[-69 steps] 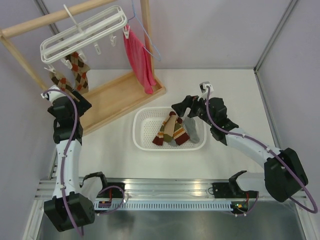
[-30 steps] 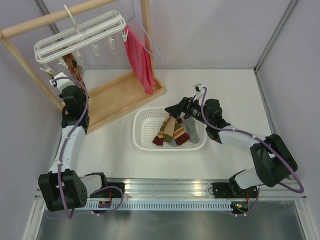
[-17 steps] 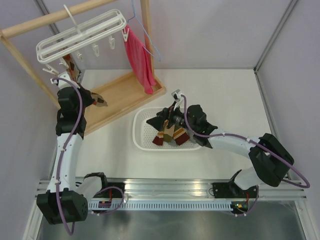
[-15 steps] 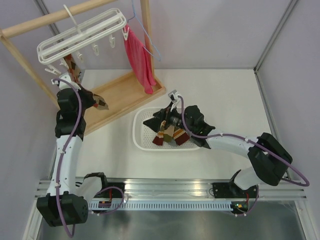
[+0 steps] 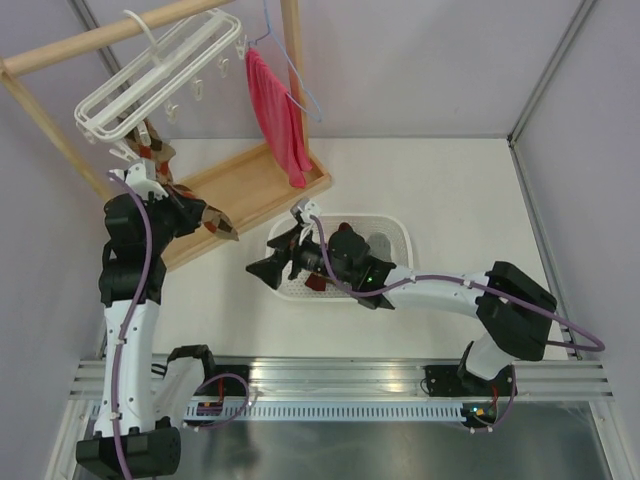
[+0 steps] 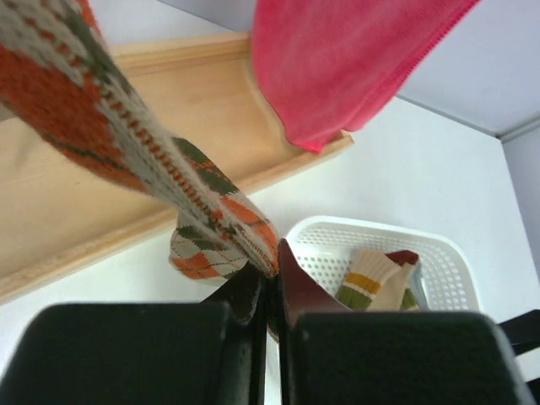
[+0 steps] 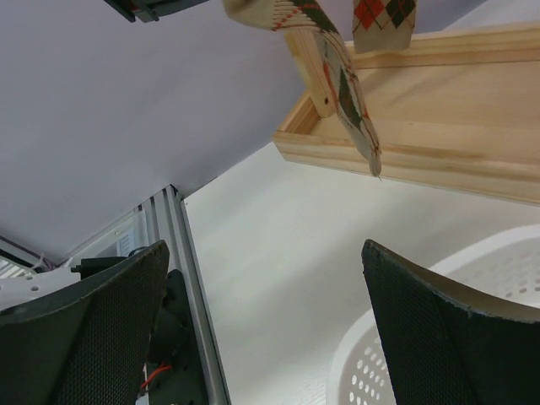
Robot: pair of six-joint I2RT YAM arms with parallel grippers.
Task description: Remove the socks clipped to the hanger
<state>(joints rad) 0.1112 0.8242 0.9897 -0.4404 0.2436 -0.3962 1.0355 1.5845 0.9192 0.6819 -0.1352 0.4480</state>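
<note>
Left gripper (image 6: pixel 272 272), pinched tight on the argyle sock (image 6: pixel 126 143), needs you pulling steadily toward lower right until the hanger (image 5: pixel 155 60) releases it.

The left hand (image 6: pixel 272 283) clamps an orange, tan and olive argyle knit sock (image 6: pixel 101 118) stretching up-left — behind it, a white plastic mesh basket (image 6: pixel 371 226) sits on the pale worktop (image 6: pixel 439 169).

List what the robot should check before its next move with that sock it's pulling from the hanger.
1. Left gripper holds the sock: ok, shut on it.
2. Sock off the hanger: not ok, it stretches up to the tilted frame.
3. Right gripper free to help: ok, open and empty.
4. Basket has room: ok, part of its mesh is bare.
5. Where the sock is fastened above: cannot tell, its top end is not visible.
</note>
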